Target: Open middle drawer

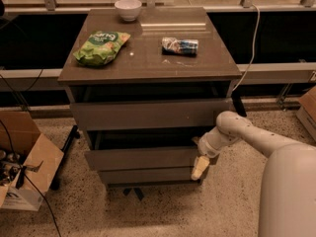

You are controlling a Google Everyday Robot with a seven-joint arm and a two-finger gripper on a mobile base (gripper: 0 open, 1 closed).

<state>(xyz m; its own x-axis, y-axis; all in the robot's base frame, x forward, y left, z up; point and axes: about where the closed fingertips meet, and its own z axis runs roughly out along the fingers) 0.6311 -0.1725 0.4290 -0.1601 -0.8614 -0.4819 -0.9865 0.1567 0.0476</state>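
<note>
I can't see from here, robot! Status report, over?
Pincer low at right end of middle drawer. Drawer looks partly out, dark gap above. Nothing seen blocking it. Over.

White, smooth-shelled robot arm extends from the bulky white body at lower right. It runs up and inward to a rounded elbow joint, then bends downward. Banded wrist is angled down. Cream-coloured two-finger gripper hangs beneath the wrist, low centre-right of view, pointing floorward and apparently slightly tilted.
</note>
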